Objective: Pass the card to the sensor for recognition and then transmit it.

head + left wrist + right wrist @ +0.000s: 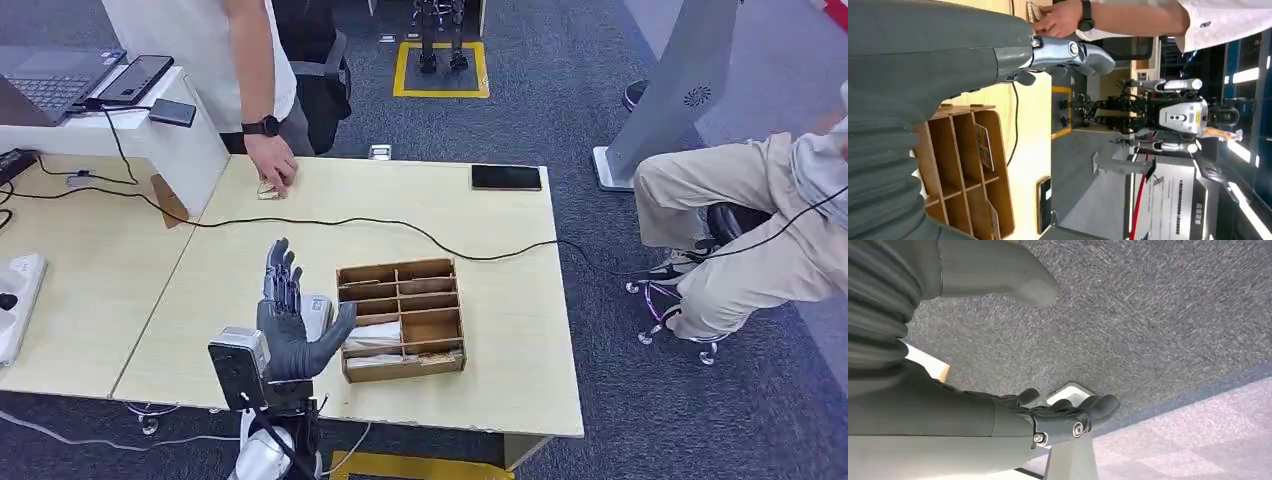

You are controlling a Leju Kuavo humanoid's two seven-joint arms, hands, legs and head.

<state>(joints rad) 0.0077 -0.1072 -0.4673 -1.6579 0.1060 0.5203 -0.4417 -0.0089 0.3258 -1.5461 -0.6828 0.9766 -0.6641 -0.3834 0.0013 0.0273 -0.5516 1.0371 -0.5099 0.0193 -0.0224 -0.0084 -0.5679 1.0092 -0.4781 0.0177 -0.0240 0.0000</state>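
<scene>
My left hand [290, 318] hovers over the table just left of a wooden divider box [401, 318], fingers stretched out and thumb spread, holding nothing. A small white device [319, 306] lies partly hidden beneath it. At the far table edge a person's hand [272, 168] presses on a small card [267, 191]. In the left wrist view my left hand's fingers [1068, 52] point toward that person's hand [1058, 18], with the box [968, 165] and a card standing in it [984, 146] beside them. My right hand [1068, 417] hangs over grey carpet, fingers loose, holding nothing.
A black cable [420, 232] crosses the table between the box and the far edge. A dark phone [506, 177] lies at the far right. A laptop [50, 75] stands on a raised white desk at left. A seated person [740, 230] is at right.
</scene>
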